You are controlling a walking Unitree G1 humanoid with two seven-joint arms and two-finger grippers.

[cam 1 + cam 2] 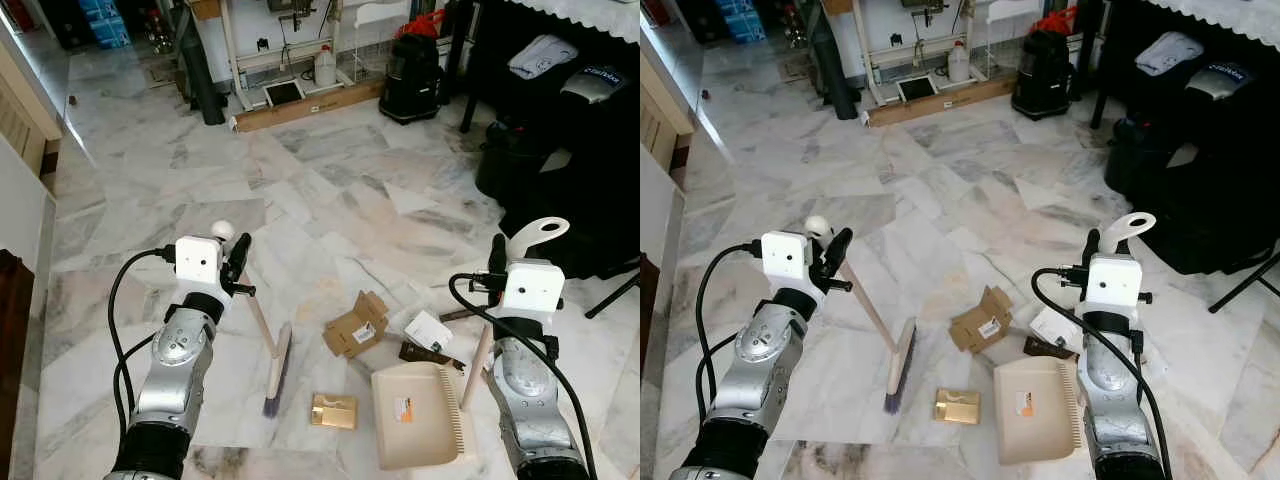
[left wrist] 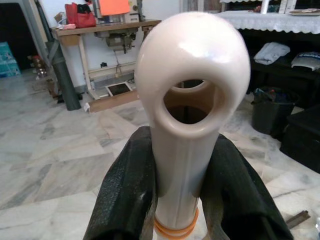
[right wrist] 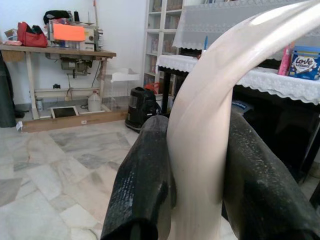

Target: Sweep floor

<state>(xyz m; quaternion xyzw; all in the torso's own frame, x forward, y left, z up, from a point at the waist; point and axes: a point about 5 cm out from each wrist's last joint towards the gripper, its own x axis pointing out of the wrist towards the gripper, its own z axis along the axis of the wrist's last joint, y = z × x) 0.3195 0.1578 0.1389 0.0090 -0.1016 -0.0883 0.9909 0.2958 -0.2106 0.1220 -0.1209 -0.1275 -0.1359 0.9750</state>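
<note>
A: Left side status?
B: Left end effector is clamped on the top of the broom handle. In the wrist view both black fingers pinch the cream grip just under its hanging loop. Handle slants down toward the middle; the brush head sits on the marble floor, bristles down.

A: Debris?
B: Just right of the brush head: a small gold box flat on the floor. Beyond it a torn brown cardboard piece, then a white card with a dark wrapper beside it. All near the dustpan's far edge.

A: Dustpan?
B: Cream dustpan lies on the floor between the gold box and the right arm. Its wooden handle rises up to the right end effector, closed around the cream looped grip. The wrist view shows fingers tight on both sides of it.

A: Background?
B: Sewing surface at the far wall, black vacuum to its right, dark shelving on the far right.
</note>
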